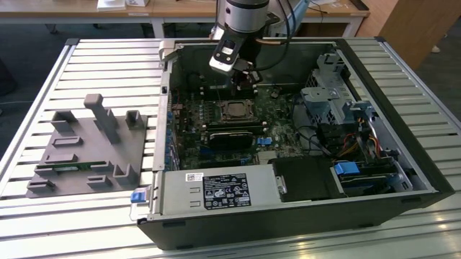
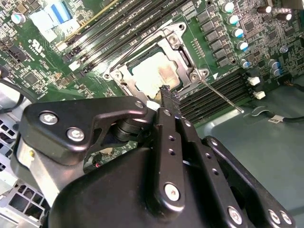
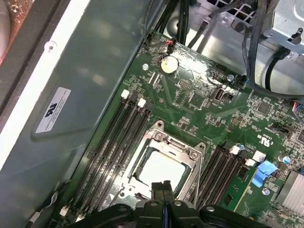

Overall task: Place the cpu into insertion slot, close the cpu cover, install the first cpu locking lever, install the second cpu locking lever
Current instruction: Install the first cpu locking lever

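Slatted tabletop [image 1: 108, 65] holds the computer case [image 1: 288, 224]; inside, the cpu [image 3: 159, 170] lies in the insertion slot [image 3: 137, 165] with the cpu cover [image 3: 176, 145] down over it, the hand [image 3: 161, 186] closed, empty, just above.

Read as a robotics lab or test workshop. Noted a slatted aluminium table [image 1: 108, 65] carrying an opened computer case [image 1: 288, 224] at centre, boards and cabling exposed. Logged a grey moulded parts fixture [image 1: 72, 162] at 9 o'clock, an industrial arm [image 1: 243, 13] reaching in from 12 o'clock, wooden workbenches [image 1: 187, 8] beyond it.
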Robot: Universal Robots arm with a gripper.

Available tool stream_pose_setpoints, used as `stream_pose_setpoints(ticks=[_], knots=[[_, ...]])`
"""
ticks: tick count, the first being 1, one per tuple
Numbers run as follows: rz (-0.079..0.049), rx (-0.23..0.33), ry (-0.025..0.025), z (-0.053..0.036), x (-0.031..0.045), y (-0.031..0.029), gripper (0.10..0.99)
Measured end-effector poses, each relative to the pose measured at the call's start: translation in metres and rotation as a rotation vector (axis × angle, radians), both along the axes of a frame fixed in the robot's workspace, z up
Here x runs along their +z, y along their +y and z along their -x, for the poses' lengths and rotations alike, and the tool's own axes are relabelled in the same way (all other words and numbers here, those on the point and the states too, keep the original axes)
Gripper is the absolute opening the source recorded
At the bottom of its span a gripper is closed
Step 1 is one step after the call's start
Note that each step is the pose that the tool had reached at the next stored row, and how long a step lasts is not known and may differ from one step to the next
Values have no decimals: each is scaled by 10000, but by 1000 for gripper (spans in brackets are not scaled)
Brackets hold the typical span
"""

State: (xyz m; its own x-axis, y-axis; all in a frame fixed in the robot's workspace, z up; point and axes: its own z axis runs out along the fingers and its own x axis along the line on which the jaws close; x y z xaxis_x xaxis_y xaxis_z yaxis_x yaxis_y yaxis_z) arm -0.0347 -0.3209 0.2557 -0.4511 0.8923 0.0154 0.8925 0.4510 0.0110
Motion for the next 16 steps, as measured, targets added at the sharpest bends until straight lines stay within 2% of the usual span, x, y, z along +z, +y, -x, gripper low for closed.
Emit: stream_pose_setpoints(ticks=[11, 16], knots=[[-1, 337, -1, 0, -1, 0, 106], [-1, 674, 0, 0, 0, 0, 106]])
